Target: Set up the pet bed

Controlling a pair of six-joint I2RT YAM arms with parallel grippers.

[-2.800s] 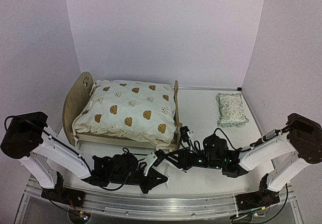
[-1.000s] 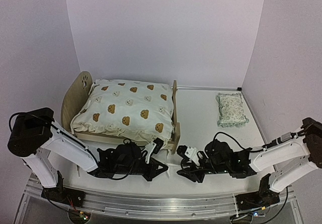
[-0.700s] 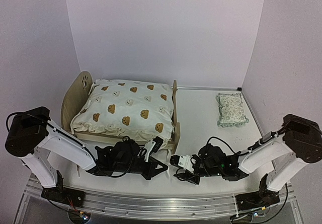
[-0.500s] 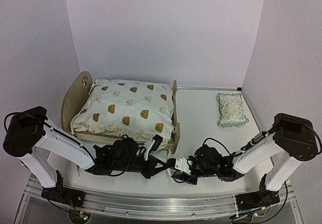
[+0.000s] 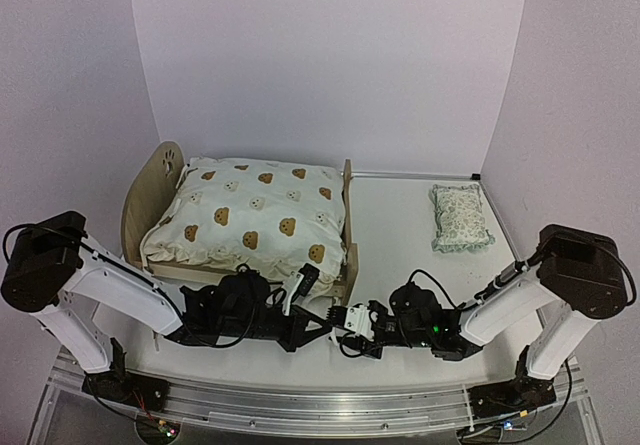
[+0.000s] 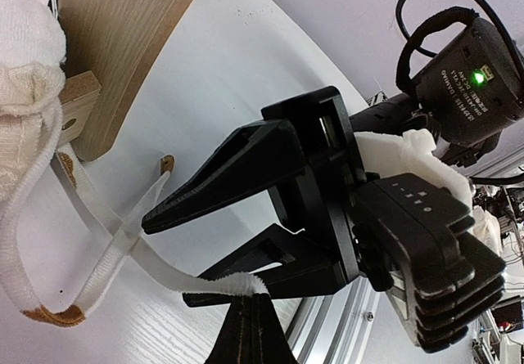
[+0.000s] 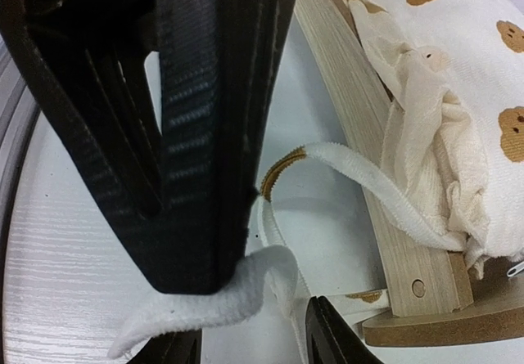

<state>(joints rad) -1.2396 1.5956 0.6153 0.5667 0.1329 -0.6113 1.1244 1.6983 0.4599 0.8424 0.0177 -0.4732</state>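
The pet bed [image 5: 349, 227] stands at the left. Its paw-print headboard [image 5: 160, 172] is on the far left, and the cream bear-print quilt [image 5: 250, 215] hides the mattress. A white strap [image 6: 106, 253] hangs from the quilt past the footboard [image 6: 123, 45] onto the table. My left gripper [image 6: 252, 298] is shut on the strap's end. My right gripper [image 7: 254, 343] is open, with that strap end [image 7: 237, 298] lying between its fingers, tip to tip with the left one. In the top view the two meet at the left gripper [image 5: 322, 322] and right gripper [image 5: 342, 335].
A small green-patterned pillow [image 5: 460, 217] lies at the back right near the wall. The table's near metal rail [image 5: 320, 405] runs just in front of both grippers. The bed's footboard [image 7: 360, 135] stands close on the far side.
My right gripper has drawn back slightly from the bed's foot toward the near edge. My right gripper has come down to meet the left one at the strap.
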